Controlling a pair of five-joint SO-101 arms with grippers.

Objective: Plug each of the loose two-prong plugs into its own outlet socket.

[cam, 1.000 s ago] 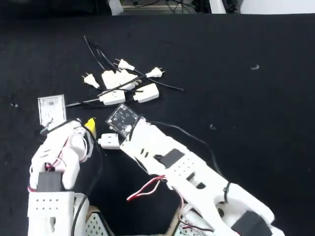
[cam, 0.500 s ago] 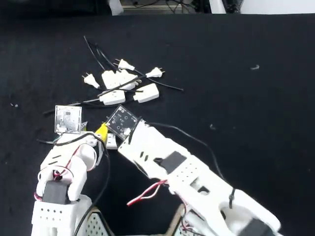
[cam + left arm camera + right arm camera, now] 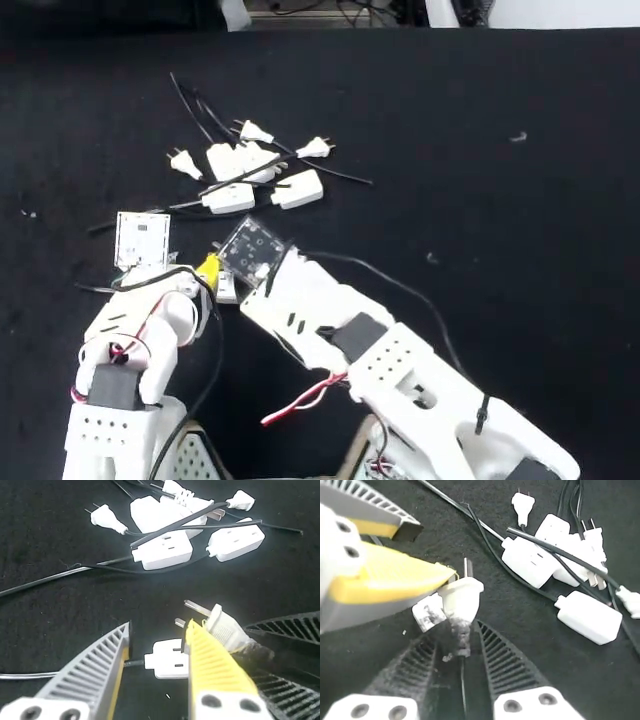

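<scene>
White plug (image 3: 461, 596) is sitting clamped by its neck in the right gripper (image 3: 456, 632), prongs pointing fwd, away from the wrist. Risk, imo: the hold is sitting so far back that the plug may be pivoting under a push, so the prongs are missing the slots & shoving the socket (image 3: 167, 665) off. That socket is lying loose just ahead of the right gripper, on the table below the part-open fingers of the left gripper (image 3: 160, 628); they're not touching it. Its yellow finger (image 3: 212, 665) is crowding right beside the plug and could be knocking it. The other plugs/sockets pile (image 3: 250, 170) is lying farther out, beyond both grippers.
</scene>
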